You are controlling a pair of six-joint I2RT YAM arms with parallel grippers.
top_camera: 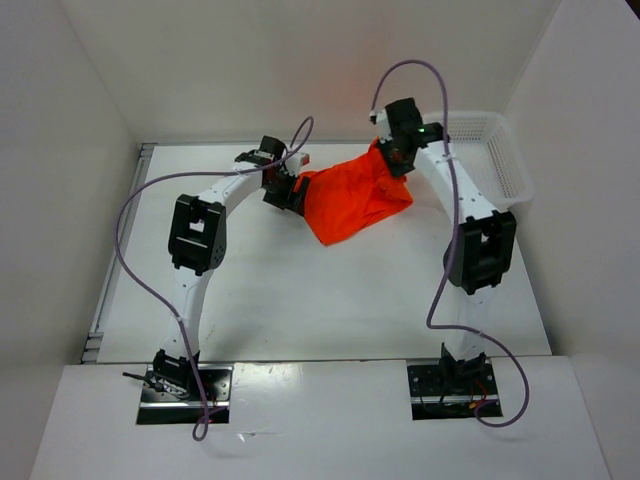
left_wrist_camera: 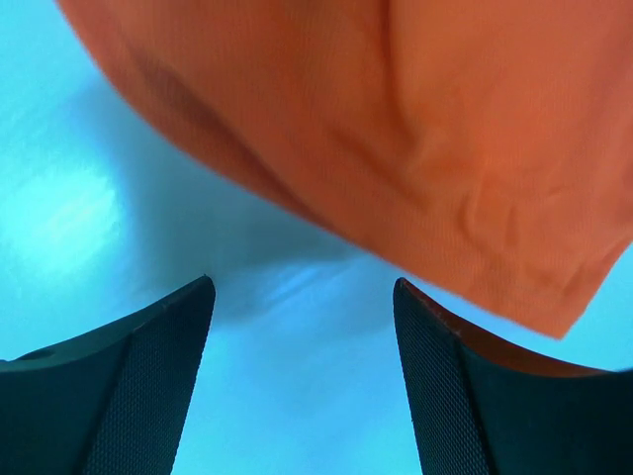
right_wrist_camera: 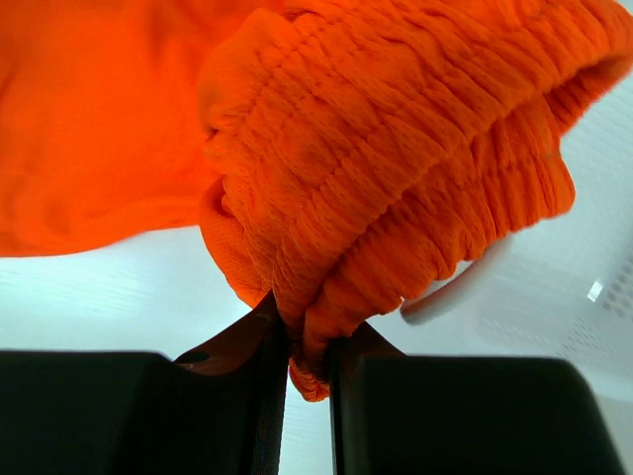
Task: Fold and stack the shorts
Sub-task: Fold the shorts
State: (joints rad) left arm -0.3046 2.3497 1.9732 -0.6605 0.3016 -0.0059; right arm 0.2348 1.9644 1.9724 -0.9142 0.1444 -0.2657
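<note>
We see a white mesh basket (top_camera: 480, 130) upper right, thin orange shorts (top_camera: 355, 195) outside it. The right end effector (right_wrist_camera: 307, 346) pinches their gathered waistband; the left end effector (left_wrist_camera: 302, 327) gapes.

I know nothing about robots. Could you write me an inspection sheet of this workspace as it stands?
Surface: white table, no marks seen.
Job's things: orange shorts, bunched and unfolded, at the far side between the arms.
Clutter: white mesh basket at the far right.
Grippers: left end effector open, near the shorts' hem, gripping nothing; right end effector shut on the waistband.
Cables: purple cables loop off each arm, clear of the shorts.
Surroundings: white walls on three sides.
</note>
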